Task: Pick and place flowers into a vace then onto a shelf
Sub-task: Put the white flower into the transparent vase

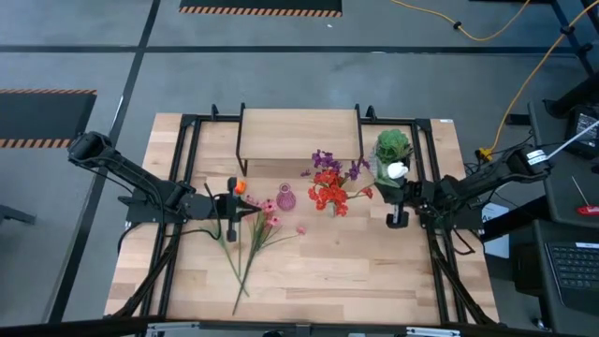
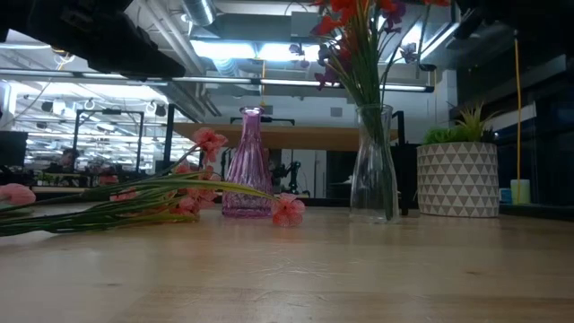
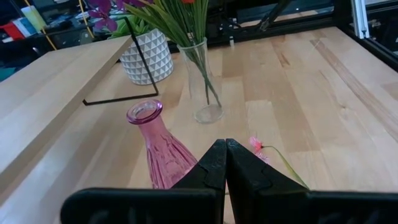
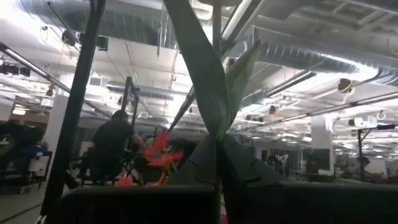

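Observation:
My right gripper (image 1: 401,194) is shut on a green-stemmed flower with a white bud (image 1: 397,171), between the clear vase and the table's right edge. The clear vase (image 2: 373,163) stands upright and holds red and purple flowers (image 1: 329,190). A pink vase (image 3: 157,149) stands empty to its left. More flowers (image 1: 255,236) lie flat on the table, with an orange tulip (image 1: 241,187) beside my left gripper (image 3: 225,149). That gripper is shut on nothing and hovers just left of the pink vase. The shelf (image 1: 299,131) stands at the far side. My right gripper pinches the flower's green stem (image 4: 216,127) between its two fingers, just below two long leaves. The fingers point slantwise up toward the table's left. The stem and leaves rise beyond the fingertips, and the flower is lifted clear of the table.
A spiky green plant in a white patterned pot (image 2: 457,177) stands at the far right, beside the shelf. A loose pink blossom (image 2: 288,209) lies in front of the two vases. Black frame rails (image 1: 178,178) run along the table's left and right sides. The near half shows bare wood.

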